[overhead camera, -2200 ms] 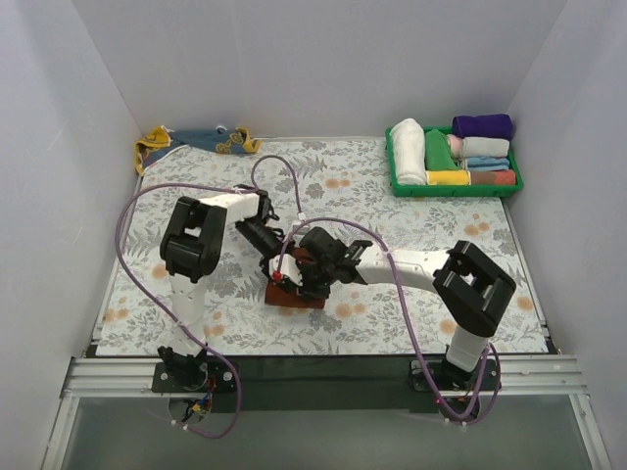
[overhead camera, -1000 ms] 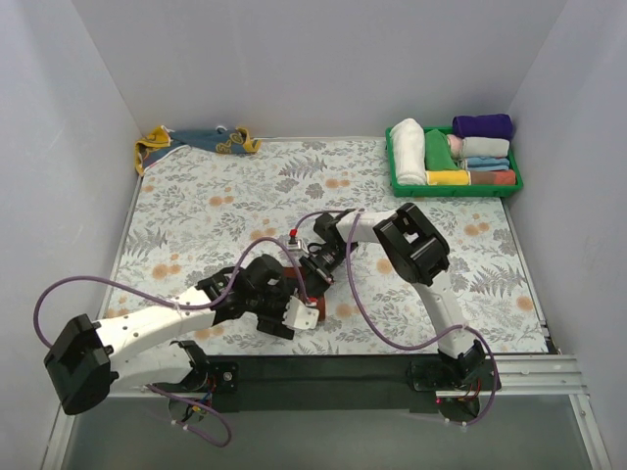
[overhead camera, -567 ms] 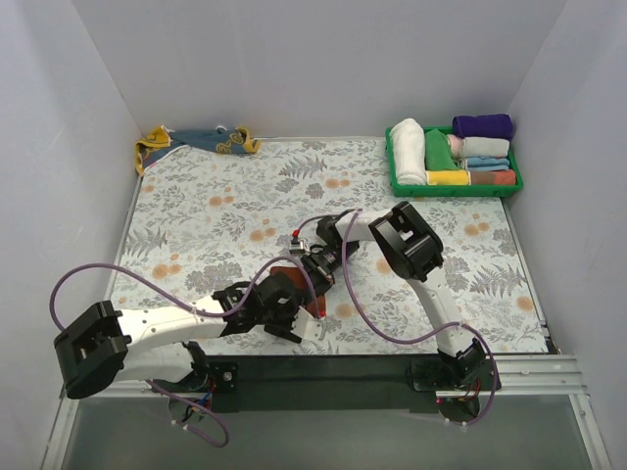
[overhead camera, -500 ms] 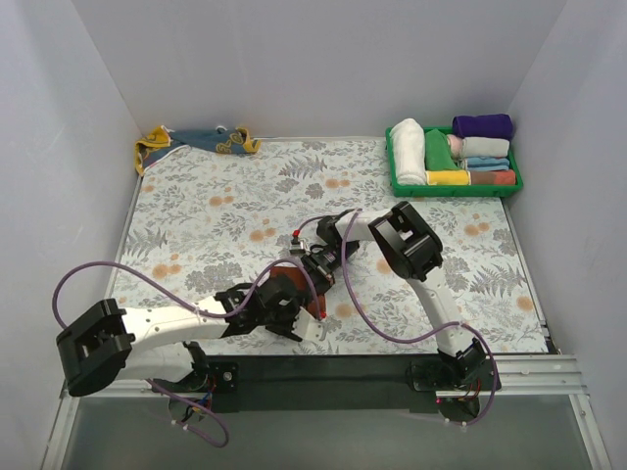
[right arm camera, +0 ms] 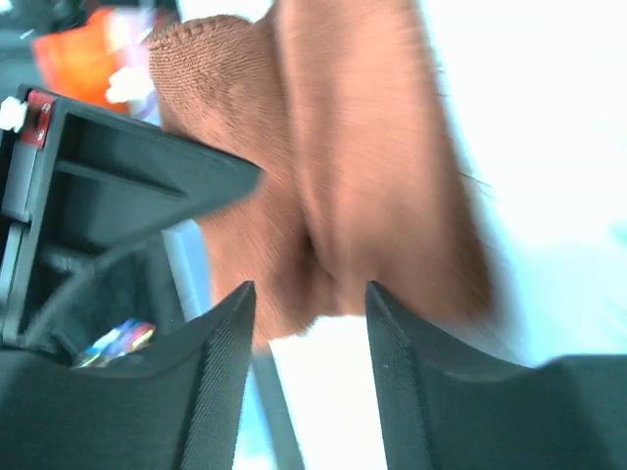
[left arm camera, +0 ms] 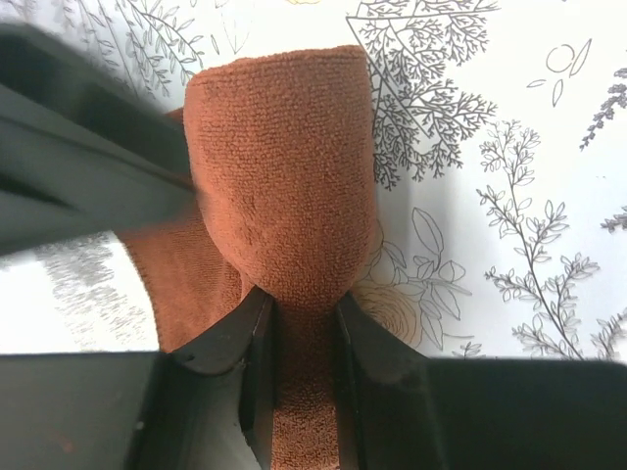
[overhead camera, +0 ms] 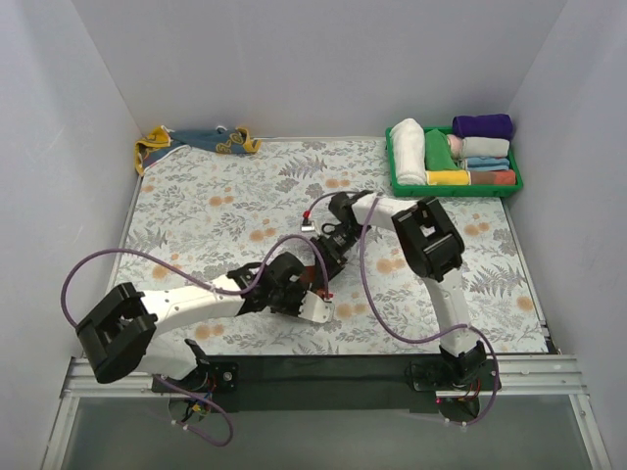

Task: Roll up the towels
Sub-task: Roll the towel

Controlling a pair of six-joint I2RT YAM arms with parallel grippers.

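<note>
Plain pale walls (overhead camera: 313,59) rise beyond and on both sides of the jaws, evenly lit. Beneath the jaws spreads a white surface (overhead camera: 186,206) printed with grey leaves and orange blossoms.

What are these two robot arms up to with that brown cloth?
They are working on rolling towels. The left gripper has its jaws pinched shut on a fold of the rust-brown towel, while the right gripper sits at the same towel with its jaws apart. The mustard-yellow towel lies crumpled in the far left corner, untouched. Rolled cloths fill the green tray.
</note>
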